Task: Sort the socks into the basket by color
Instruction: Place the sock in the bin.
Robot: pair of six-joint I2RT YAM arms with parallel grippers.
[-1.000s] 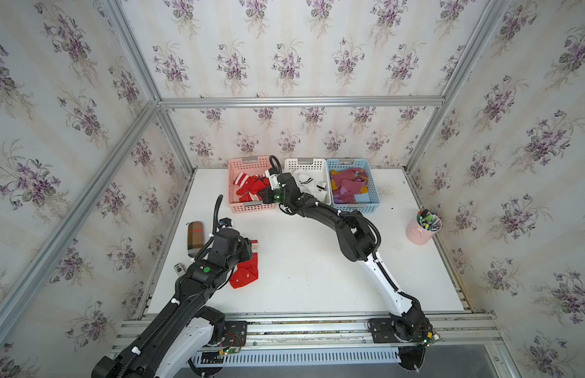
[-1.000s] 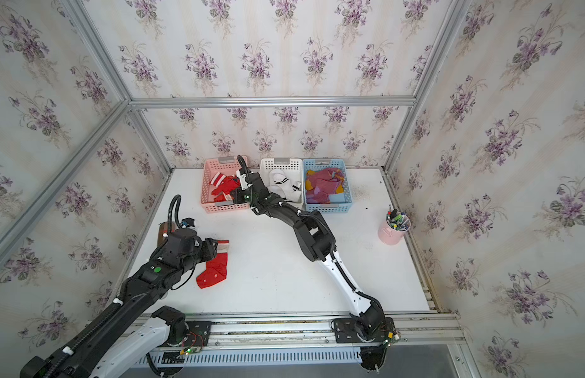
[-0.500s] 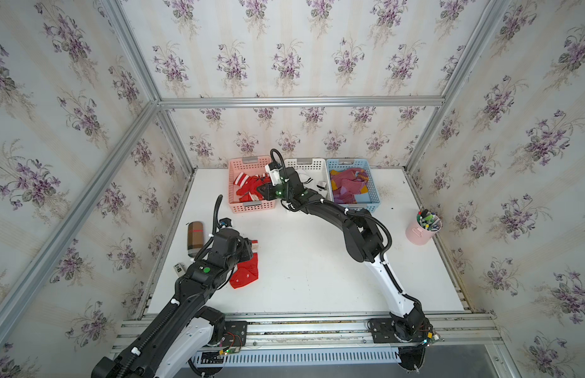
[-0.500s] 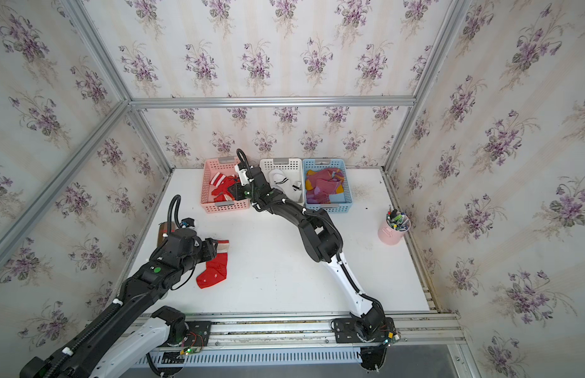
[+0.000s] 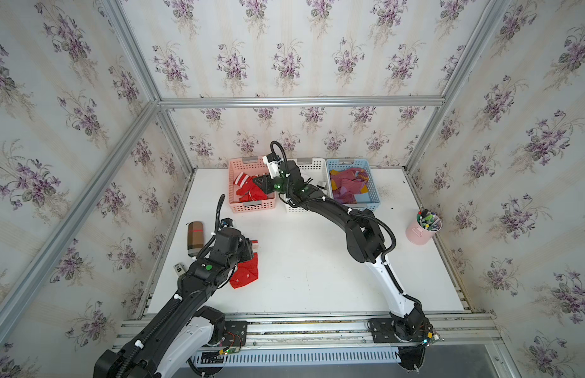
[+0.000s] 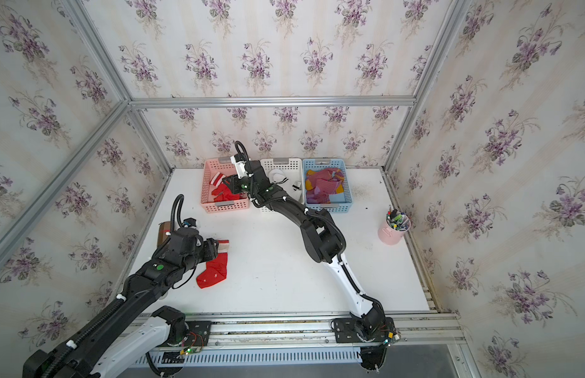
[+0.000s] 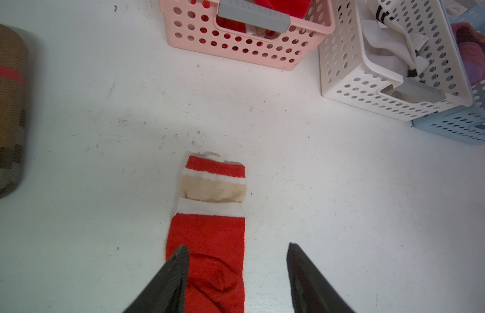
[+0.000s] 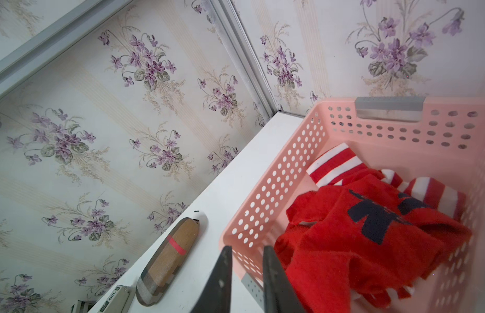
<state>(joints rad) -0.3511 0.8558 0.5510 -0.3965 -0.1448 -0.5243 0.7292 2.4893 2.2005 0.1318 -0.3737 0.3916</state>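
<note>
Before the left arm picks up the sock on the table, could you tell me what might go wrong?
1. The left gripper hangs open, off-centre over the red sock; closing may pinch only an edge, which could slip.
2. The right gripper, jaws narrowly apart, is close to the wall of the pink basket; pulling back might catch and drag it.

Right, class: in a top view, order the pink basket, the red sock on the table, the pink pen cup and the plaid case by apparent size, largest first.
1. pink basket
2. red sock, though partly hidden
3. pen cup and plaid case: too alike to rank
</note>
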